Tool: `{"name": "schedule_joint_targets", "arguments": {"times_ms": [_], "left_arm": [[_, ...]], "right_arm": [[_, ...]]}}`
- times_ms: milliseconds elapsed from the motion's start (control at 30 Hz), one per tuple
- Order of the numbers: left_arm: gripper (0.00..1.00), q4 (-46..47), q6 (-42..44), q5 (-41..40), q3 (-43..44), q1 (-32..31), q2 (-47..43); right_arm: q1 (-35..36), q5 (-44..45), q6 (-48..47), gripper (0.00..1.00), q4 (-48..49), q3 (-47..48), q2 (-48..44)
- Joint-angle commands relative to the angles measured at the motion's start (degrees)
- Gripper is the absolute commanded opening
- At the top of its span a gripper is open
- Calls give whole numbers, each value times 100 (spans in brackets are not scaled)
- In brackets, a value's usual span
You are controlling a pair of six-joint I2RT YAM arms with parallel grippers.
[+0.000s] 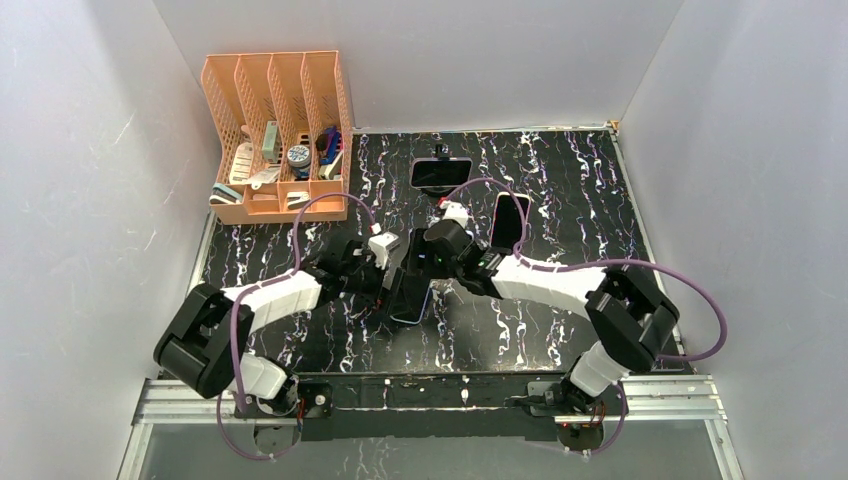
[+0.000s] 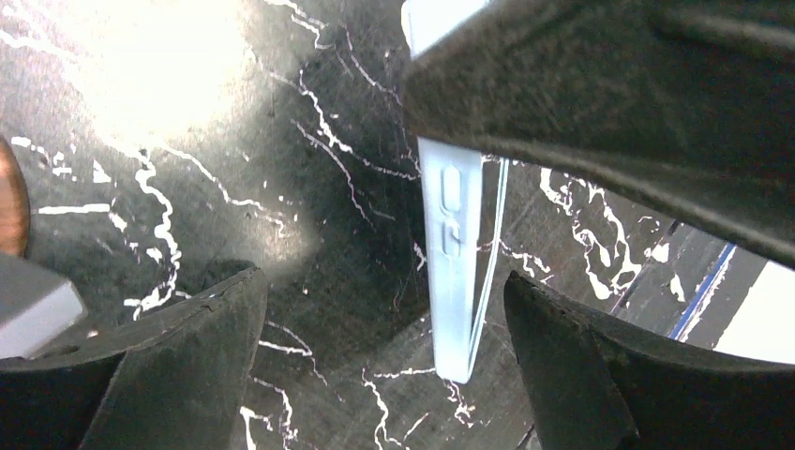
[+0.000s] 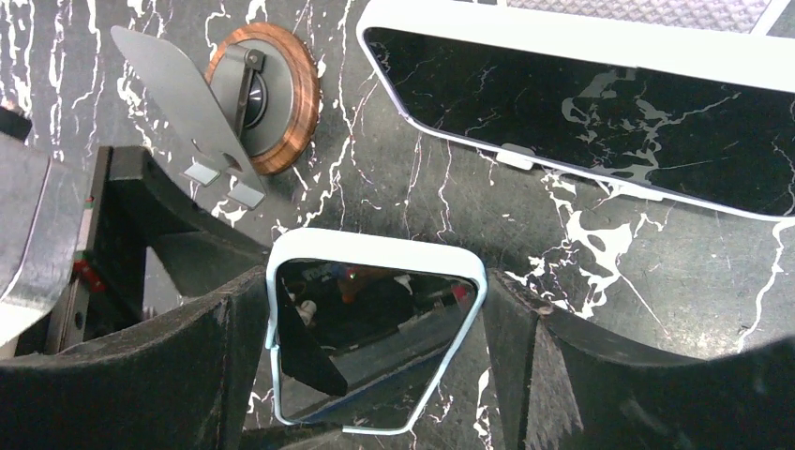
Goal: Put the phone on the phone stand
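Note:
A phone in a pale blue case [image 3: 375, 319] sits between the two fingers of my right gripper [image 3: 375, 291], which is shut on its side edges and holds it tilted over the black marble table. In the left wrist view the phone [image 2: 452, 262] shows edge-on, its lower end close to the table. My left gripper [image 2: 384, 281] is open around it, touching neither side. In the top view both grippers meet mid-table at the phone [image 1: 410, 300]. The phone stand [image 3: 272, 94], a round wooden base with a grey tilted plate, stands just beyond the right gripper.
A larger white-edged phone [image 3: 581, 112] sits propped beside the stand. In the top view a dark phone [image 1: 508, 220] lies right of centre and another [image 1: 440, 172] sits propped at the back. An orange organiser [image 1: 280, 140] with small items stands at the back left.

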Motion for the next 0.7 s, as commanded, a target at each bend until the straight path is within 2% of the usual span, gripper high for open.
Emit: {"name": "schedule_joint_targets", "arguments": {"times_ms": [0,167,233,267,367,533,567,667], "left_arm": [[92,251,7,241,-67,-22,279],[89,444,-49,603,-88,-31,412],[81,514,-68,715,-101,-35,444],[76,541,-84,804,-94,-35,466],[54,615,-121,1071,-102,-44,528],[5,495,-13,1362,-63,-55,601],[0,455,22,1384,-53,-53,572],[0,382,118,1432,-66,-53,348]], "right_arm": [[-39,-506,34,38,653,-185,-397],[-135,-579,49,38,780,-344,-467],[-158,-626,62,38,847,-382,-492],[-161,-645,76,38,879,-403,-509],[-174,-653,52,38,977,-455,-541],[-312,-779,-9,40,1148,-571,-575],[-348,-821,-34,40,1189,-591,-591],[-480,-986,-187,48,1362,-694,-687]]}}
